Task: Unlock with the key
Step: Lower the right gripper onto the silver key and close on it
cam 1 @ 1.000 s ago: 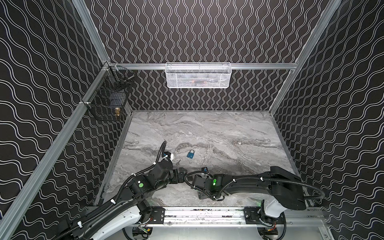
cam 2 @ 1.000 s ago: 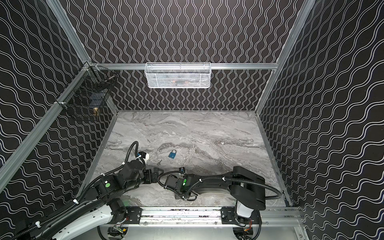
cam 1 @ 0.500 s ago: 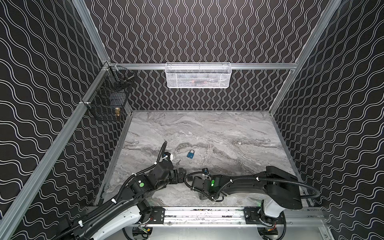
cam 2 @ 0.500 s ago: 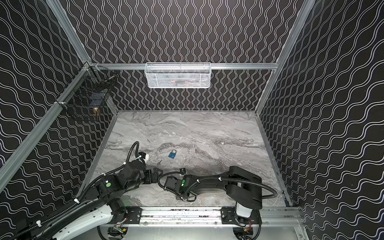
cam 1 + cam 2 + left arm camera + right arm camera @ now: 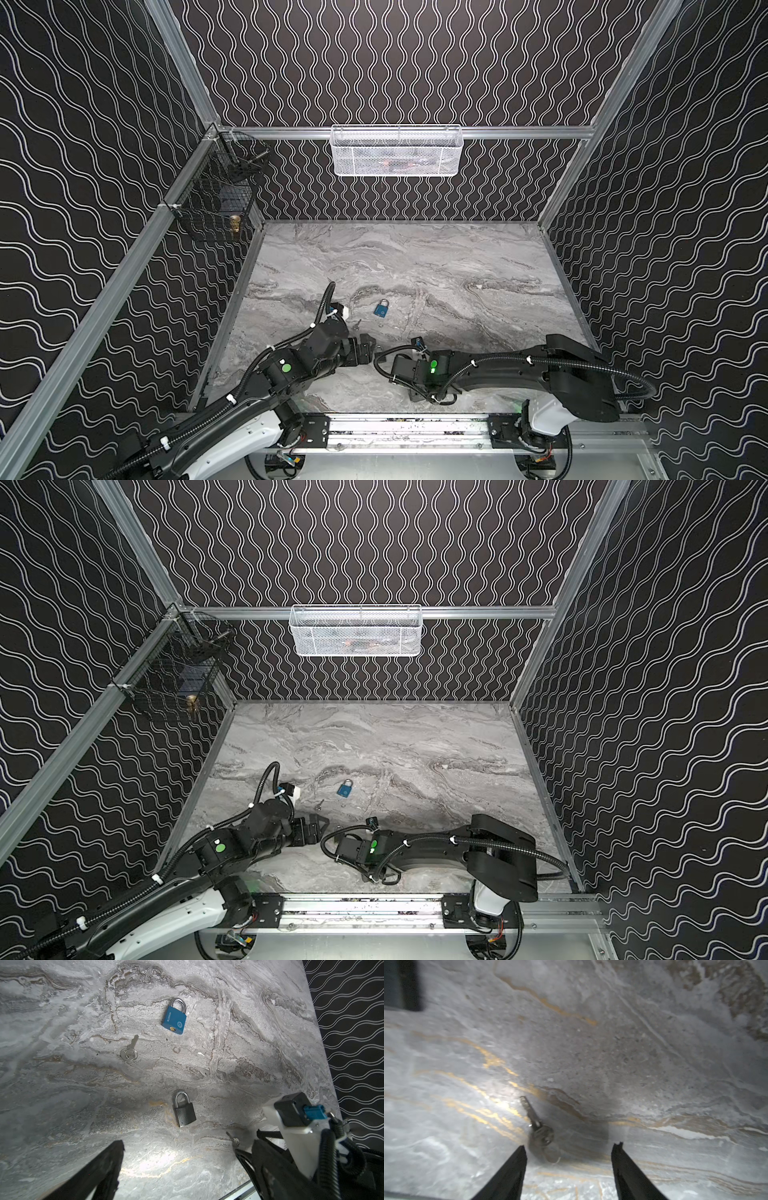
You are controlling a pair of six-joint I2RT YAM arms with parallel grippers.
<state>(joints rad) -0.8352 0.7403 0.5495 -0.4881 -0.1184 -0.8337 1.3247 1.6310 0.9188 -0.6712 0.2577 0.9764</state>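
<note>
Right tool (image 5: 569, 1147) low over grey marble desk (image 5: 633, 1043), jaws apart, holding nothing. Small silver key (image 5: 538, 1128) flat on desk near dark metal padlock (image 5: 184, 1112), beside one fingertip. Left tool (image 5: 366, 351) wide open, empty, near same padlock.

1. We see a grey marbled table (image 5: 415, 257) with darker veins running across it.
2. Black walls (image 5: 395, 62) printed with white wavy lines close it in at the back and on both sides.
3. An aluminium bar (image 5: 519, 132) crosses the back wall, and more bars run along the side walls and up the corners.
4. A white mesh basket (image 5: 397, 151) hangs from the back bar near its middle. Something reddish shows through the mesh, too blurred for us to name.
5. A black wire basket (image 5: 216, 208) hangs on the left side bar near the back corner.
6. A small brass-coloured object (image 5: 235, 222) sits low inside it.
7. A metal rail (image 5: 407, 430) runs along the table's front edge.
</note>
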